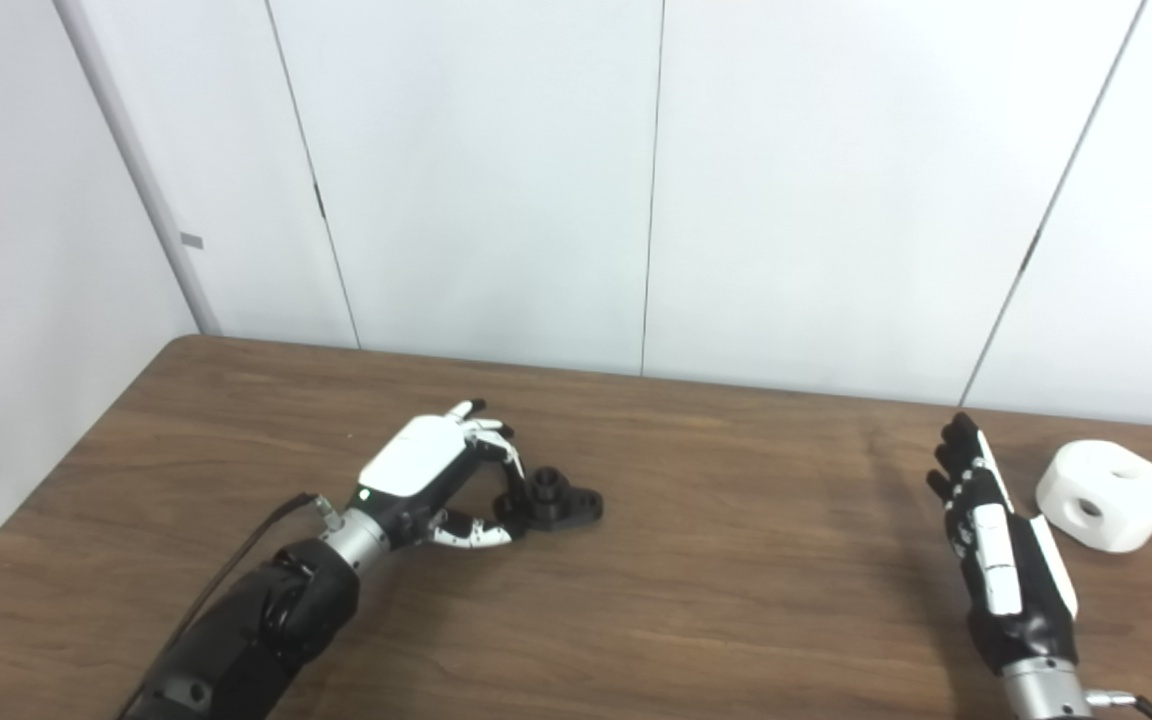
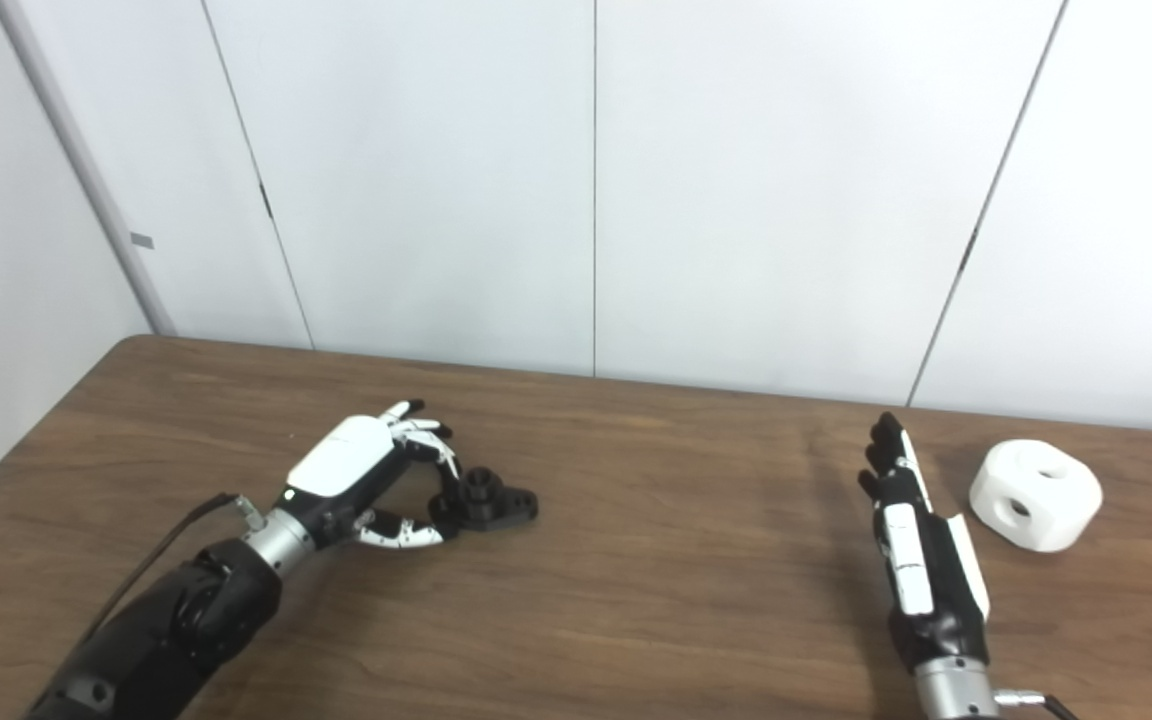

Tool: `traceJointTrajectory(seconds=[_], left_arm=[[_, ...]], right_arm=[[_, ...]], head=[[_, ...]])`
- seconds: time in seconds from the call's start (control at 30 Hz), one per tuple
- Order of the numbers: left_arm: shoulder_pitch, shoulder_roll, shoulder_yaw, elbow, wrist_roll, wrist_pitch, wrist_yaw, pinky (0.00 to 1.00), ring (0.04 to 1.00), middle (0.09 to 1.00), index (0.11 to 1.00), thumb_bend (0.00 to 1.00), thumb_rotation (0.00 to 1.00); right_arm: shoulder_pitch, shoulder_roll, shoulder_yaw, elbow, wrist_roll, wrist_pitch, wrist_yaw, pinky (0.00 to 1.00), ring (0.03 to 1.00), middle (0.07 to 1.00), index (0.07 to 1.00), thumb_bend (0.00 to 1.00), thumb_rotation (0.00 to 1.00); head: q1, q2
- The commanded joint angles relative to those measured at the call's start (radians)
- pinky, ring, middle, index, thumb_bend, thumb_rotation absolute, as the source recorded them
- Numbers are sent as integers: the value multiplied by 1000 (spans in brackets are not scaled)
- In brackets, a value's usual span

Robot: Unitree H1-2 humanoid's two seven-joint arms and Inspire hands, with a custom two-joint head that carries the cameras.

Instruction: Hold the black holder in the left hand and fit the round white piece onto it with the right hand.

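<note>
table [image 1: 696, 600]: holder [image 1: 561, 497] at 9 o'clock, left hand [image 1: 436, 470] just left of it | round piece [image 1: 1106, 495] at 3 o'clock, right hand [image 1: 1001, 560] just left

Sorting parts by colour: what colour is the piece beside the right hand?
White: the round white piece shows best in the left eye view.

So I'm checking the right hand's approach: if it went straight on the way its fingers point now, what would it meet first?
Probably nothing on the table. The right hand points away toward the wall, and the white piece lies off to its right, apart from it. The wall would likely come first, though depth is unclear.
</note>
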Motion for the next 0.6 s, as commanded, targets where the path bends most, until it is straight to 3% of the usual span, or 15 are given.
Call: traceJointTrajectory(seconds=[0.0,0.57], left_arm=[[1,-7,-4,-40,0,-28,-19,988,843,662,483,522,53],[56,-68,-32,-144,3,-52,-96,1000,848,661,483,521,51]], right_arm=[[46,28,14,32,6,-12,-7,982,997,999,989,423,999],[48,43,19,17,7,-3,-7,993,1000,1000,1000,444,993]], head=[[-4,3],[-32,12]])
